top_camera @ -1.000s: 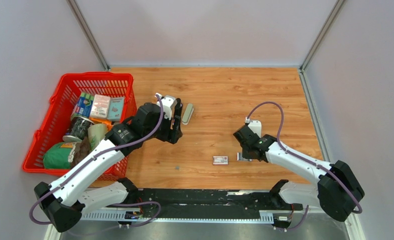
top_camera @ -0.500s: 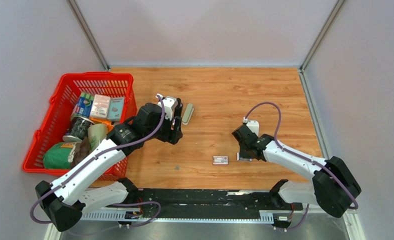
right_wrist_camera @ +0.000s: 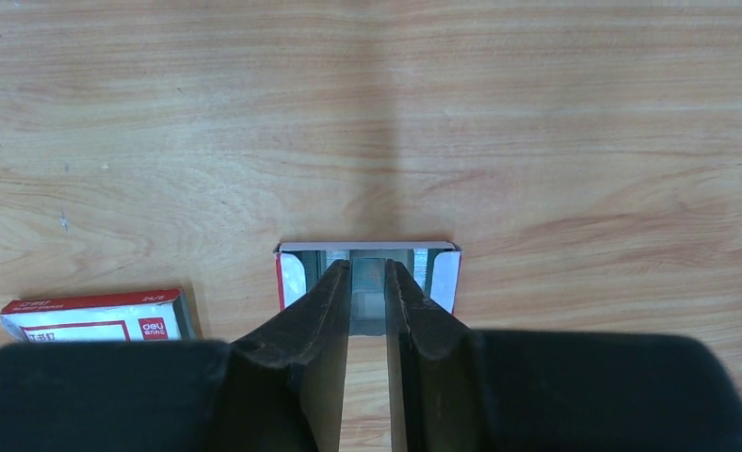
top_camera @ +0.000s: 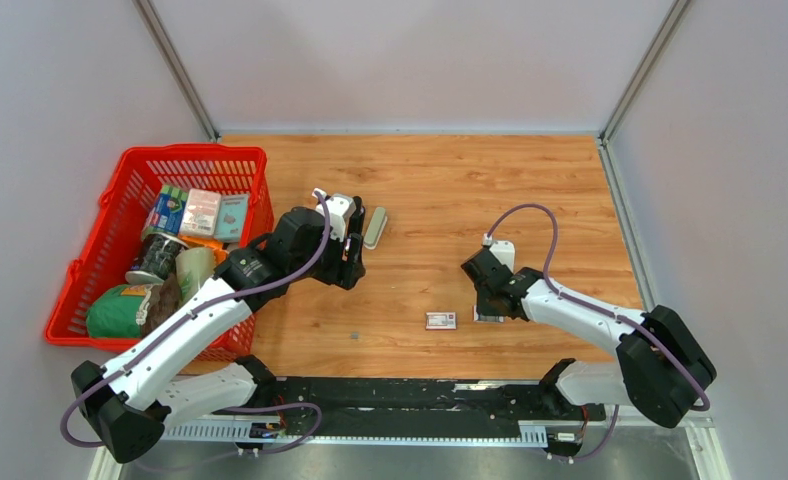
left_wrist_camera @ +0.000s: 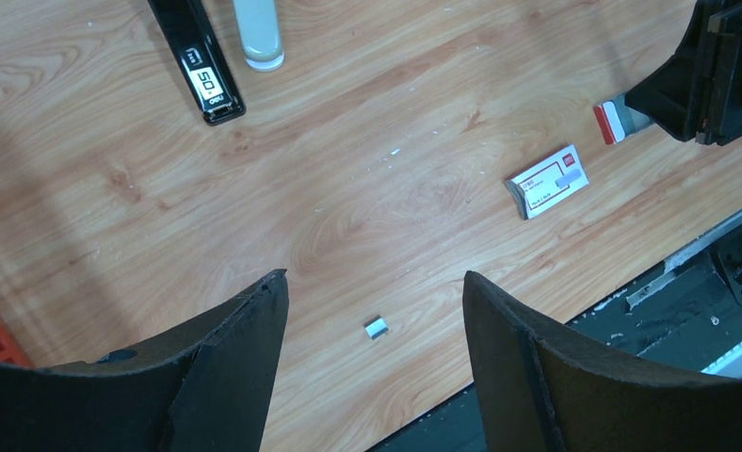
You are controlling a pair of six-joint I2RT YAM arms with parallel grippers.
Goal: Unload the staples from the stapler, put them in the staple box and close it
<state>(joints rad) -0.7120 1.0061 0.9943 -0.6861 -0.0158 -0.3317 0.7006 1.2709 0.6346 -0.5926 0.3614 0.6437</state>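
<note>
The stapler lies open on the table: a black body [left_wrist_camera: 198, 61] with a "50" label and a pale grey part [left_wrist_camera: 257, 33] beside it, the pale part also in the top view [top_camera: 375, 228]. My left gripper [left_wrist_camera: 372, 278] is open and empty above the table, near the stapler [top_camera: 348, 262]. A tiny silvery bit of staples [left_wrist_camera: 376, 327] lies on the wood below it. My right gripper [right_wrist_camera: 368, 268] is shut on a silvery strip of staples [right_wrist_camera: 368, 301] at an open white-and-red cardboard tray [right_wrist_camera: 443, 278]. In the top view it sits right of centre [top_camera: 488, 300].
A small printed white box [top_camera: 440, 320] lies left of the right gripper, also seen in the right wrist view [right_wrist_camera: 94, 315] and left wrist view [left_wrist_camera: 548, 181]. A red basket [top_camera: 90, 270] full of groceries stands at the left. The table's near edge has a black rail [top_camera: 420, 395].
My right gripper has shifted slightly left over the tray. The left arm has not moved.
</note>
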